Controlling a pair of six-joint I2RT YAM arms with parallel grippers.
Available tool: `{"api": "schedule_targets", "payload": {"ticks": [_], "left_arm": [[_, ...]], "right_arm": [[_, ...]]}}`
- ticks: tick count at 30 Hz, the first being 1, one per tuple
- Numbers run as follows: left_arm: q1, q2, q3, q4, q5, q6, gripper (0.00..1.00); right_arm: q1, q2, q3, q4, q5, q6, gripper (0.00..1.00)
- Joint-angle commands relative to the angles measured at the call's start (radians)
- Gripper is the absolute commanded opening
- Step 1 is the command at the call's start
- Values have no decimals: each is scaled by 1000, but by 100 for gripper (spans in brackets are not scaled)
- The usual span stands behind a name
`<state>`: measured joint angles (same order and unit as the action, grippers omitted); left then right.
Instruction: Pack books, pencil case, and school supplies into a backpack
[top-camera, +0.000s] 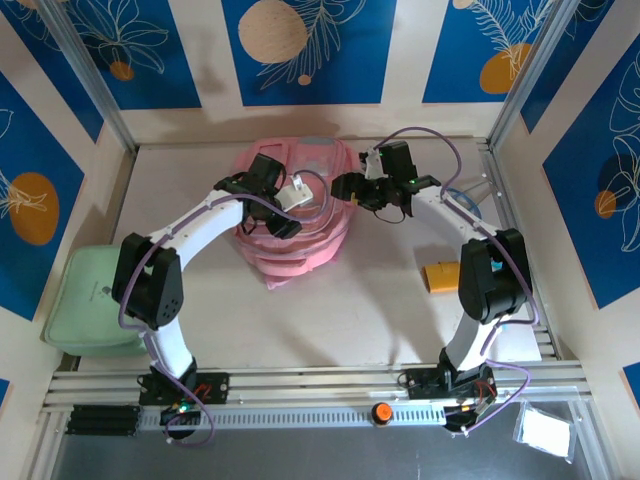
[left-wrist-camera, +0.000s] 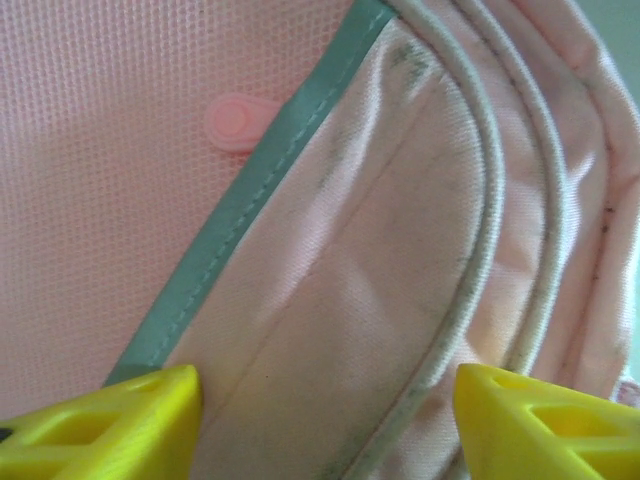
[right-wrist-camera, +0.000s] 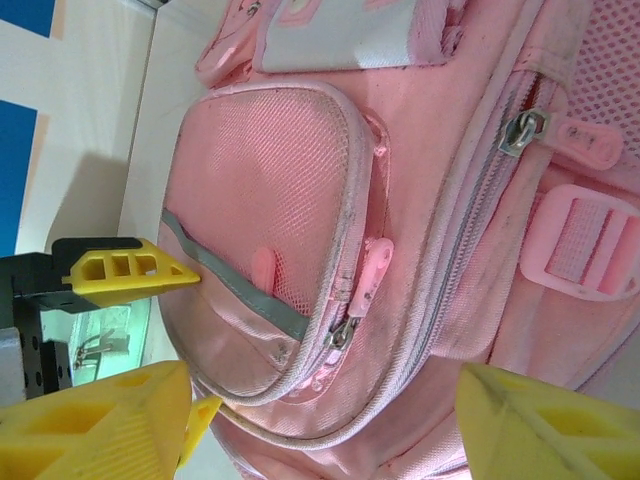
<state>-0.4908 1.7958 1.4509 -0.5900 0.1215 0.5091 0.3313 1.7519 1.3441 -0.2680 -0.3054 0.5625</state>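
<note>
Backpack (top-camera: 300, 250) sits mid-table, far side, zips looking shut. Left gripper (left-wrist-camera: 325, 400) and right gripper (right-wrist-camera: 322, 390) hover over it, jaws spread, holding nothing. Risk imo: left grabs loose pocket fabric instead of a zip pull (right-wrist-camera: 345, 325) and just drags the bag.

The top view looks steeply down from above and behind the arm bases at the bottom of the frame. It takes in the whole table (top-camera: 380, 300), with the backpack (top-camera: 300, 250) upper centre. The left wrist view sits almost against the backpack (left-wrist-camera: 330, 280), its grey trim (left-wrist-camera: 235, 210) running diagonally. The right wrist view, farther back, faces the same pocket and trim (right-wrist-camera: 240, 285), with the other arm's yellow fingertip (right-wrist-camera: 130, 270) at left.
</note>
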Motion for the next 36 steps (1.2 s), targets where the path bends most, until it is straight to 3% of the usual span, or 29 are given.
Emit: {"api": "schedule_targets", "payload": {"ticks": [1,5,8,13,20,27,33,36], "left_arm": [[-5,30,19,12,-38,13,58],[-5,18,24,7,-33,-8,37],[-5,-4,5,22,-41,-18,27],[-5,-51,-52,77,-43,-40,16],[-2,-96,-119,156,-26,-73,12],[-1,-84,-132,171,-34,-80,11],[1,-78,-132,177,-40,-81,10],[1,-78,-133,182,-31,-78,10]], "right_arm": [[0,28,26,36,-75,27,69],[18,91,89,38,-124,10,66],[32,148,158,5,-81,-3,66],[32,235,254,-4,-15,5,66],[42,355,419,-135,-17,-61,66],[68,266,297,-149,-198,-163,66],[71,160,155,-139,-251,-209,66],[73,121,97,-115,-277,-244,58]]}}
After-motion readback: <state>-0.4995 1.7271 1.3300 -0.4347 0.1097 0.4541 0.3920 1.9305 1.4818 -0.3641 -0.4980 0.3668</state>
